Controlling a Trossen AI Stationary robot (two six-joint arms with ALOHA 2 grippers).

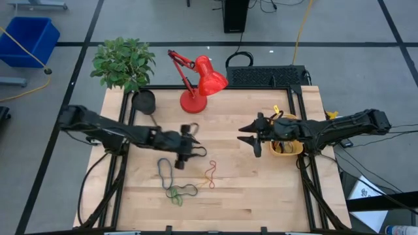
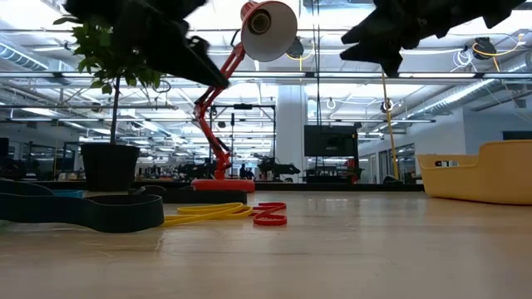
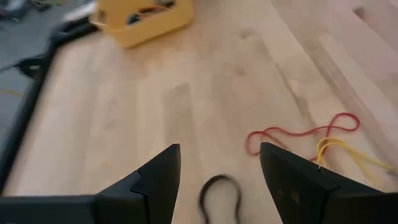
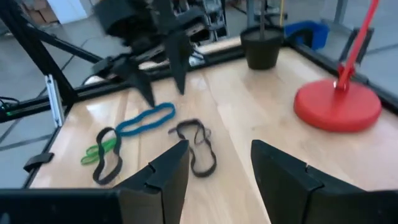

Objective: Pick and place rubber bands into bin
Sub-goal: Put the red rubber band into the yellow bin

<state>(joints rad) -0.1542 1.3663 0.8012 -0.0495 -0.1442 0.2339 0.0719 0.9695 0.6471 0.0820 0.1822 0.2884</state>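
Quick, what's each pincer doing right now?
Left pincer: open, empty, above the rubber bands.
Right pincer: open, empty, beside the bin.

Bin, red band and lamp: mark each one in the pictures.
bin [image 3: 140,28]: left wrist view, on its near yellow wall.
red band [image 3: 292,132]: left wrist view, on the strand in the middle of the loop.
lamp [image 4: 337,106]: right wrist view, on its round red base.
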